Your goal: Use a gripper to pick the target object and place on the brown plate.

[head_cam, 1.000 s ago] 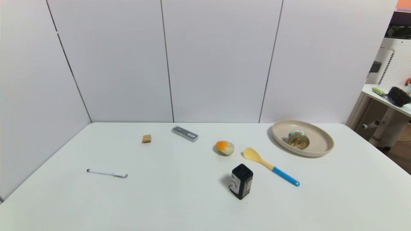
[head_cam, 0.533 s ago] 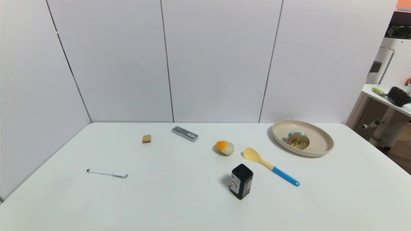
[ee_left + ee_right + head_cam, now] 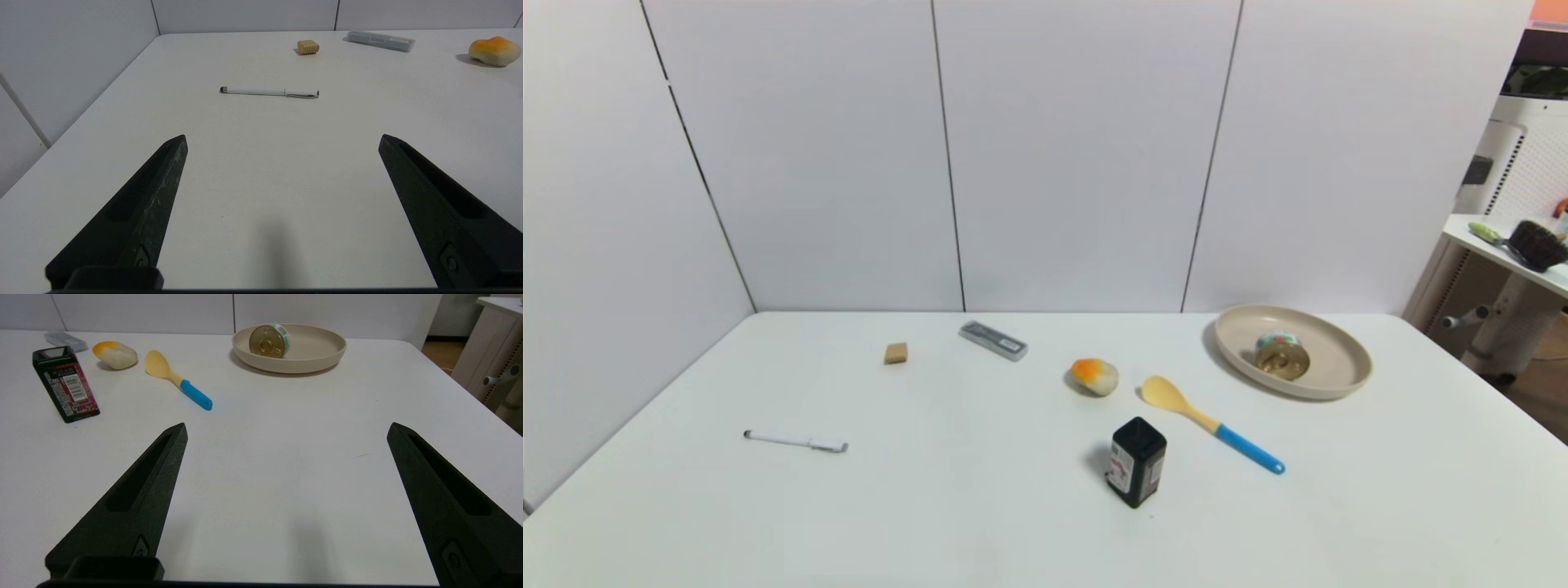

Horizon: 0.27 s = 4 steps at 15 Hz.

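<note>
On brown plate [image 3: 1339,371] near table's far-right edge: can [image 3: 1281,354]; both grippers' fingers spread, empty.

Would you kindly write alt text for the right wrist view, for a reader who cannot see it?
The right gripper is open above the white table, holding nothing. Beyond it a small tin can lies on its side in the beige plate, with a blue-handled spoon, an orange-white object and a black bottle nearby.

bright, even overhead light, with no glare on the white desk [image 3: 980,506]. shadows are short and soft: a faint patch left of the black bottle [image 3: 1137,471] and a blurred grey smudge under each wrist camera. far objects look slightly soft, and wall seams bend outward at the edges.
</note>
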Tool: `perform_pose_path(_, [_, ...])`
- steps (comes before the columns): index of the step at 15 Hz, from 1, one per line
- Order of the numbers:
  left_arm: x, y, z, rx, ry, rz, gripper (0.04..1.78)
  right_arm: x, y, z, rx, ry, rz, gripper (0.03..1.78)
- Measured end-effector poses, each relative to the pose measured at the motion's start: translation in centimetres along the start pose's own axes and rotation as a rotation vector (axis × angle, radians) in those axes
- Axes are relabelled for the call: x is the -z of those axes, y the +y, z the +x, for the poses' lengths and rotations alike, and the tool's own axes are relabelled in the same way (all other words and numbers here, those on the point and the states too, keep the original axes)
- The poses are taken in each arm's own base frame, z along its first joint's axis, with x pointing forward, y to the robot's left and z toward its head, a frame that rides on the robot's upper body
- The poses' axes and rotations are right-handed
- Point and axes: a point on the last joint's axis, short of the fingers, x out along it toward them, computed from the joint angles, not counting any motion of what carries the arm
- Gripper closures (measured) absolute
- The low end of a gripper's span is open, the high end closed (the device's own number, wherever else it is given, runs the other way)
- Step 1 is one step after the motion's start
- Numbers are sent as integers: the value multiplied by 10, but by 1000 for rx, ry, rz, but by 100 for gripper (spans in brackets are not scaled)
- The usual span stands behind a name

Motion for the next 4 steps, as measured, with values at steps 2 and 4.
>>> perform_pose_path(2, [0, 0, 0, 0, 0, 0, 13, 0, 0, 0, 9, 0, 21, 12])
perform_pose_path(4, [0, 0, 0, 0, 0, 0, 13, 0, 0, 0, 13, 0, 27, 12])
